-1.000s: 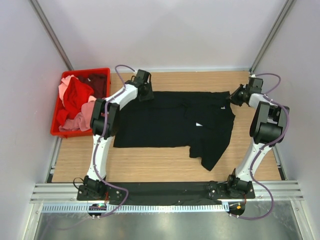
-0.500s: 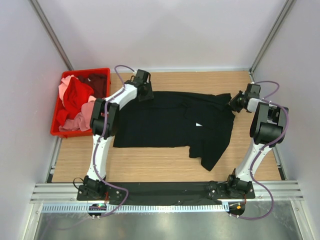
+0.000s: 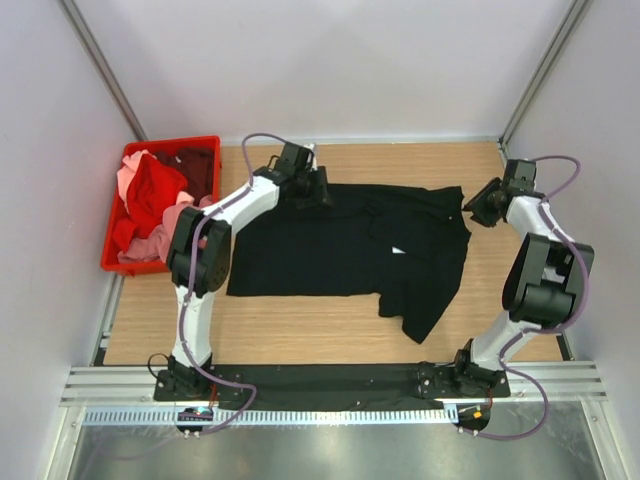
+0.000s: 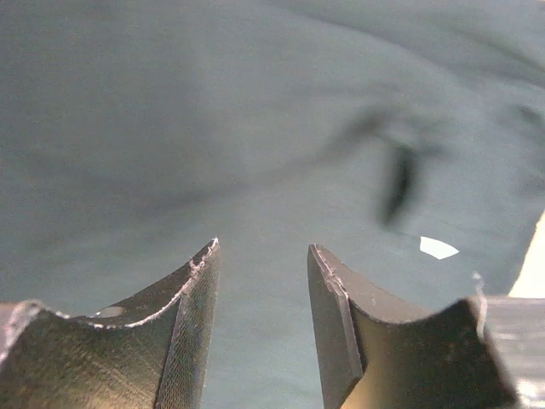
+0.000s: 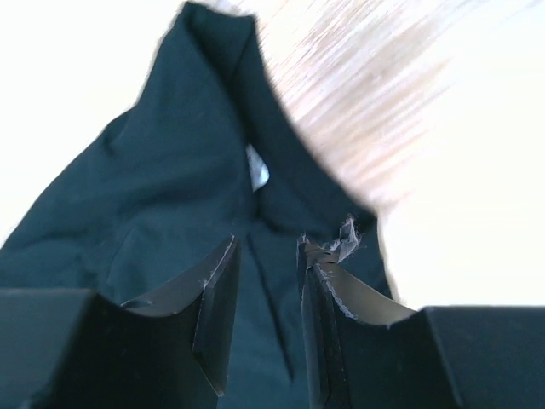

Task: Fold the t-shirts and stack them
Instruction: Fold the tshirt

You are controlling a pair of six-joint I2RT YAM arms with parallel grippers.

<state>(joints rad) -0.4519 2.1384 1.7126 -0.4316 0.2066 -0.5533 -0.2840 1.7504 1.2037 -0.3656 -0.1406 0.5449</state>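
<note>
A black t-shirt (image 3: 340,250) lies spread on the wooden table (image 3: 300,325), one sleeve hanging toward the near side, a small white label (image 3: 398,250) on it. My left gripper (image 3: 318,188) hovers over the shirt's far edge; in the left wrist view it (image 4: 260,251) is open, with only black cloth (image 4: 255,128) below and the label (image 4: 438,248) to the right. My right gripper (image 3: 478,208) is at the shirt's far right corner. In the right wrist view it (image 5: 268,247) is open above the cloth (image 5: 170,187).
A red plastic crate (image 3: 170,143) stands at the far left of the table. It holds crumpled red (image 3: 155,185), pink (image 3: 170,225) and dark maroon (image 3: 197,168) shirts. Metal frame posts rise at both back corners, and white walls close in the sides.
My right gripper has opened and let go of the shirt's far right corner, pulling back slightly to the right. My left gripper has slid right along the shirt's far edge.
</note>
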